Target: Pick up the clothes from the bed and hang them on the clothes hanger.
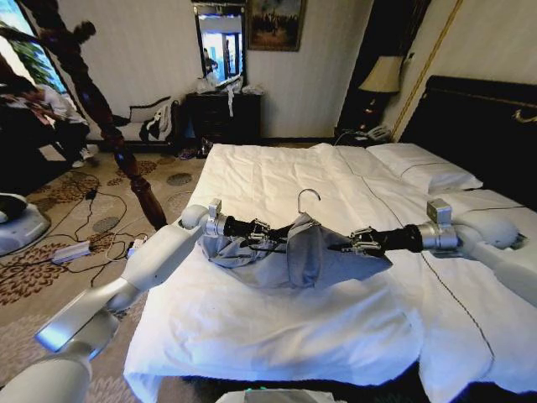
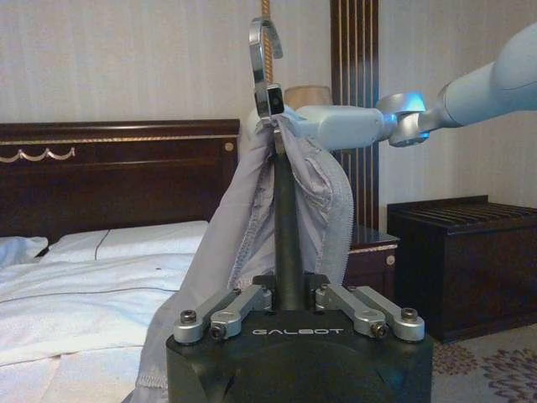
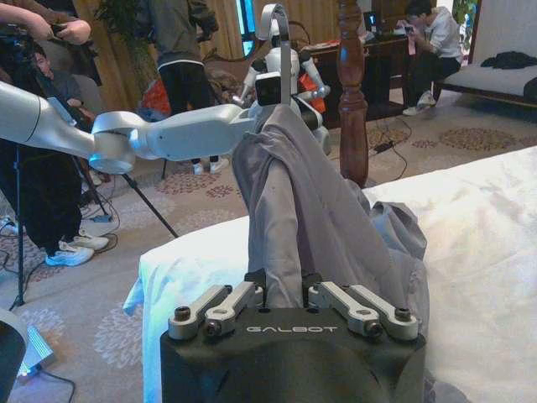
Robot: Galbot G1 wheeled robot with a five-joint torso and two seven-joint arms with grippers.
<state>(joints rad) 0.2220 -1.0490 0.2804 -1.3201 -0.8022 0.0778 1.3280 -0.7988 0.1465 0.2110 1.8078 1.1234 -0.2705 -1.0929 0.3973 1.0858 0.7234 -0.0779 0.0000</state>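
The pale blue-grey clothes (image 1: 315, 256) hang draped over the clothes hanger (image 1: 309, 197), whose silvery hook points up above the middle of the bed (image 1: 252, 327). My left gripper (image 1: 273, 235) is shut on the hanger's left end, and my right gripper (image 1: 340, 246) is shut on its cloth-covered right end. In the left wrist view the gripper (image 2: 288, 294) clamps a dark bar running up to the hook (image 2: 264, 46), with the clothes (image 2: 243, 218) hanging beside it. In the right wrist view the gripper (image 3: 284, 290) pinches the fabric (image 3: 302, 193) below the hook (image 3: 275, 25).
A dark carved bed post (image 1: 101, 109) stands off the bed's left corner. Cables and a power strip (image 1: 71, 250) lie on the carpet. The dark headboard (image 1: 478, 117), pillows and a lamp (image 1: 382, 75) are on the right. People and a tripod (image 3: 151, 201) stand beyond the foot of the bed.
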